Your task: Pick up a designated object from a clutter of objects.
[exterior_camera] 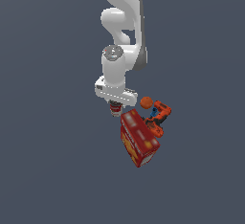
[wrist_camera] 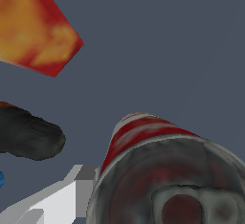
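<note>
The soup can (exterior_camera: 115,108), with a red and white label and a dark metal top, sits directly under the hand of my gripper (exterior_camera: 115,104), at the exterior view's left of the clutter. In the wrist view the soup can (wrist_camera: 167,170) fills the lower right of the frame very close up. One light grey finger (wrist_camera: 57,201) lies against its side. The other finger is hidden. The large red cracker box (exterior_camera: 139,138) lies just beside the can. The orange ball (exterior_camera: 146,103) and the orange-and-black drill (exterior_camera: 159,115) lie behind the box.
In the wrist view a corner of the cracker box (wrist_camera: 33,27) and the drill's black part (wrist_camera: 28,134) show close to the can. The flat grey floor (exterior_camera: 57,170) surrounds the clutter. The white arm (exterior_camera: 119,27) rises above the hand.
</note>
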Controlling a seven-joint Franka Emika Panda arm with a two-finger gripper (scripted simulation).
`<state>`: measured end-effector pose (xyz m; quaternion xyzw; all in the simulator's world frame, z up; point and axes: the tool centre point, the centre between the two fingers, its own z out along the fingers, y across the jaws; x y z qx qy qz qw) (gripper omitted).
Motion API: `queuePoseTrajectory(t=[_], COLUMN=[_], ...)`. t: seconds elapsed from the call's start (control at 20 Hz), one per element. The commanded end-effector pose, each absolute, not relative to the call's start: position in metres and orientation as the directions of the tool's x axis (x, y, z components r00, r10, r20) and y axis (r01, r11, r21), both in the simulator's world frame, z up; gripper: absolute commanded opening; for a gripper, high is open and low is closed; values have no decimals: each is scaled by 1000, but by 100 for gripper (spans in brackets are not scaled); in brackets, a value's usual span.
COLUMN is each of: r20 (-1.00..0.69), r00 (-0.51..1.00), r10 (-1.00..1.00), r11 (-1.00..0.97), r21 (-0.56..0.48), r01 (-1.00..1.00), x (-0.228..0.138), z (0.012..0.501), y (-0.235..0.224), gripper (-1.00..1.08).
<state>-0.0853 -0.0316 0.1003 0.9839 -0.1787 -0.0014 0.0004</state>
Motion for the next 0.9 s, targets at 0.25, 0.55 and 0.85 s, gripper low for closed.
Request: queuePoseTrajectory(t=[0.25,0.55,0.85], r20=[1,1,1], r00=[936,936,936], r10=[-352,-352,-352], r11=[-936,-936,-936], r21=[2,2,2], r01=[-352,-352,-352], x=[-64,-40,-15], z=[146,196,248], y=[-14,7,29], gripper=[-100,-100,-100])
